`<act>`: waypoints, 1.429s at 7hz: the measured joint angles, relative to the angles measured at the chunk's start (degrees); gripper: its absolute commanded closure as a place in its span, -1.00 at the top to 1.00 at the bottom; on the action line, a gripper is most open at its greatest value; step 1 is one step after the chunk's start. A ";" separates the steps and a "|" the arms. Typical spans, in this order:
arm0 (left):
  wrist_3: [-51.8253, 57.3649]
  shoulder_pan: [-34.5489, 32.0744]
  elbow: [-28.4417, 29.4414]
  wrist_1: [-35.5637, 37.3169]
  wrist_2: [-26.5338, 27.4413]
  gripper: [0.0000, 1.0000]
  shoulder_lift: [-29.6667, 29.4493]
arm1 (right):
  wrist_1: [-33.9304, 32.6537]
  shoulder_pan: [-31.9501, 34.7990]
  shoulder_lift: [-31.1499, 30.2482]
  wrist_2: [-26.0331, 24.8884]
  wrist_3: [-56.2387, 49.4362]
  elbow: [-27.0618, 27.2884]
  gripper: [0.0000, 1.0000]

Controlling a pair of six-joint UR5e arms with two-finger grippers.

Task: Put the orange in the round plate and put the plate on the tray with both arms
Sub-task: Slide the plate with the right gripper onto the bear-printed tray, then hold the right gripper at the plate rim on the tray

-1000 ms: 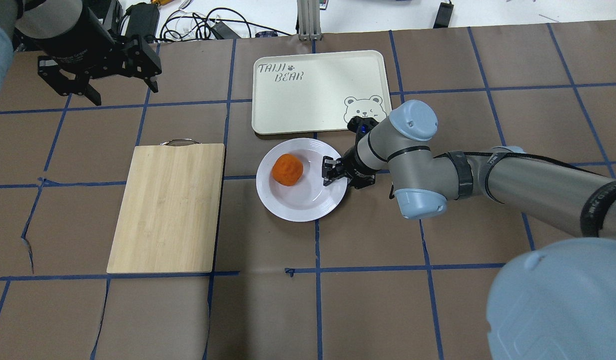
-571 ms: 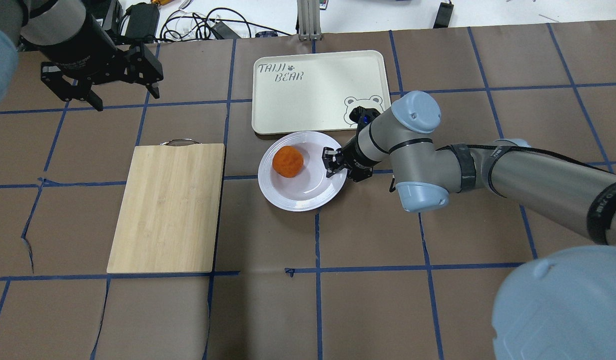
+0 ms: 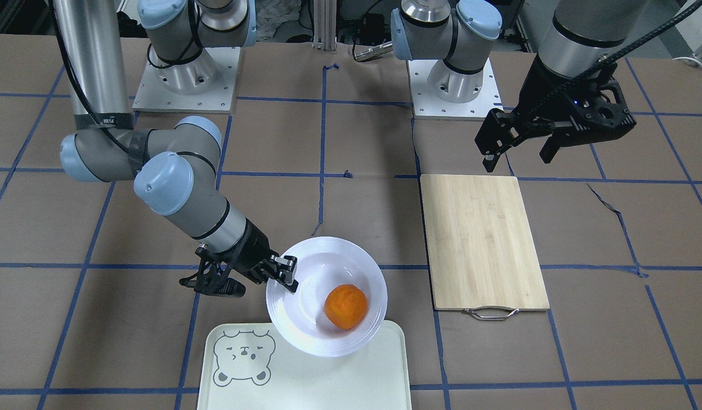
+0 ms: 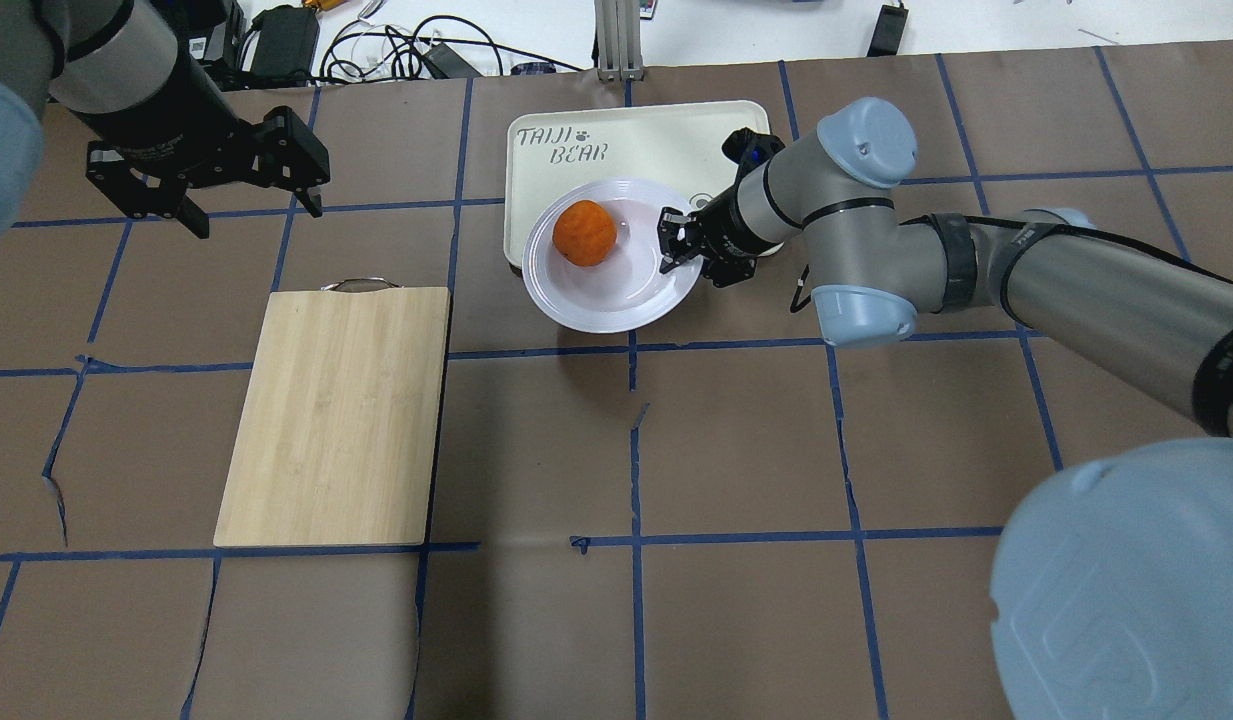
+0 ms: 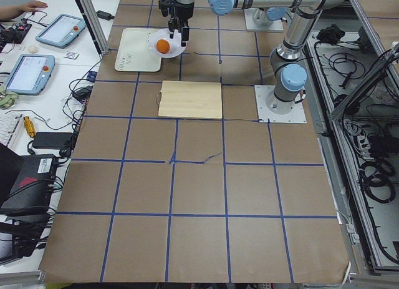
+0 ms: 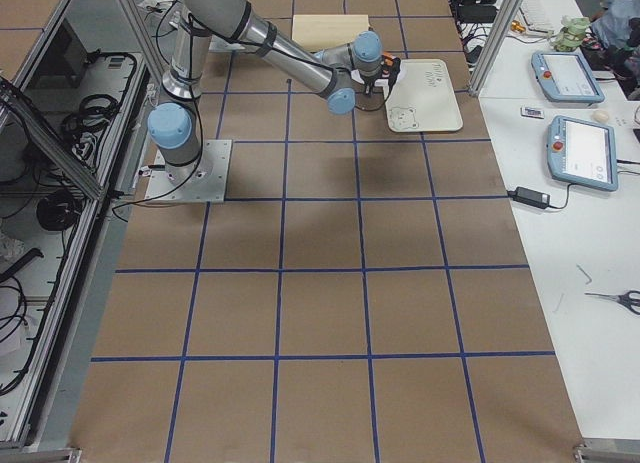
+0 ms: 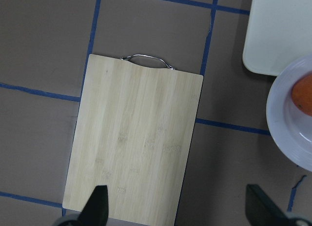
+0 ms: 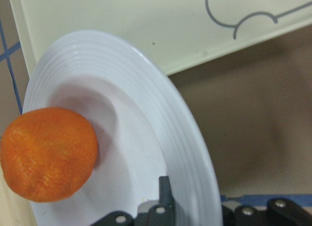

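The orange [image 4: 584,233] lies in the white round plate [image 4: 596,315], toward its left side. My right gripper [image 4: 673,240] is shut on the plate's right rim and holds it off the table, slightly tilted. The plate overlaps the near edge of the cream tray [image 4: 656,135], beside its bear face. From the front, the plate [image 3: 328,256] hangs over the tray [image 3: 328,381] with the right gripper [image 3: 288,276] at its rim. My left gripper [image 4: 254,212] is open and holds nothing, high at the far left, well apart from the plate.
A wooden cutting board [image 4: 336,415] with a metal handle lies left of the plate, below the left gripper. Cables and power bricks [image 4: 376,50] sit beyond the table's far edge. Brown paper with blue tape lines covers the table.
My right arm has carried the plate with the orange away from the robot, from the bare table onto the tray's near edge. The left gripper has barely shifted and stays open.
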 measured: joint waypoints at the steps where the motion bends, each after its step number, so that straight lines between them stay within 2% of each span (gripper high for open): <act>1: 0.05 -0.14 -0.27 0.06 -0.27 1.00 -0.03 | 0.22 -0.09 4.70 -0.40 0.67 -6.80 -0.84; 3: 0.07 -0.62 -0.69 0.25 -0.37 1.00 -0.27 | 0.66 -0.59 14.31 -1.00 1.27 -19.02 -0.74; 4: 0.08 -0.72 -0.78 0.35 -0.33 1.00 -0.36 | 0.75 -1.59 16.48 -1.40 1.31 -21.84 -0.19; 6: 0.14 -0.79 -0.80 0.57 -0.16 1.00 -0.41 | 2.37 -2.99 17.32 -2.96 1.45 -22.91 0.99; 8: 0.37 -0.81 -0.80 0.63 -0.10 1.00 -0.33 | 6.97 -3.31 15.51 -7.22 -0.13 -23.23 1.00; 10: 0.60 -0.80 -0.85 0.54 0.10 1.00 -0.16 | 12.26 -3.78 11.63 -15.21 -7.45 -23.84 1.00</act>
